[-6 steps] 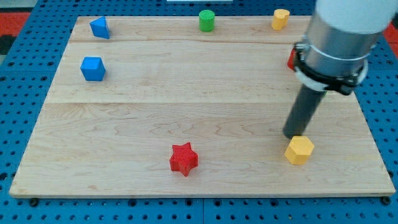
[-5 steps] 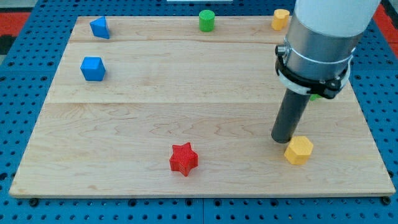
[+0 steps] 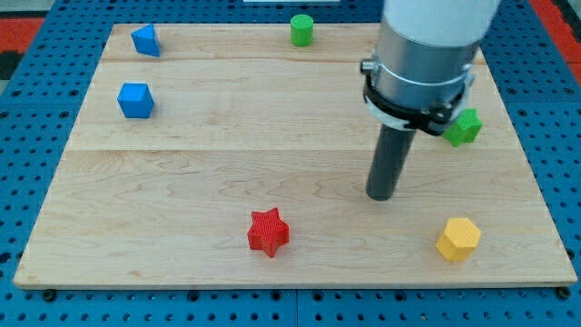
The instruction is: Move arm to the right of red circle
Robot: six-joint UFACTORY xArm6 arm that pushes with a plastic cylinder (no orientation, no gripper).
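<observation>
No red circle shows in the camera view; the arm's grey body [image 3: 427, 54] covers the board's upper right. My tip [image 3: 381, 196] rests on the board right of centre. It is up and to the right of the red star [image 3: 268, 232] and up and to the left of the yellow hexagon [image 3: 458, 239], touching neither. A green star [image 3: 465, 127] shows just right of the arm's collar.
A green cylinder [image 3: 301, 29] stands at the top edge. A blue block [image 3: 145, 40] sits at the top left, with a blue cube [image 3: 135, 100] below it. The wooden board [image 3: 227, 173] lies on a blue pegboard.
My tip has slid left, away from the yellow hexagon, which now lies further right and lower. The arm now covers the red piece and the yellow cylinder; the green star has come into view.
</observation>
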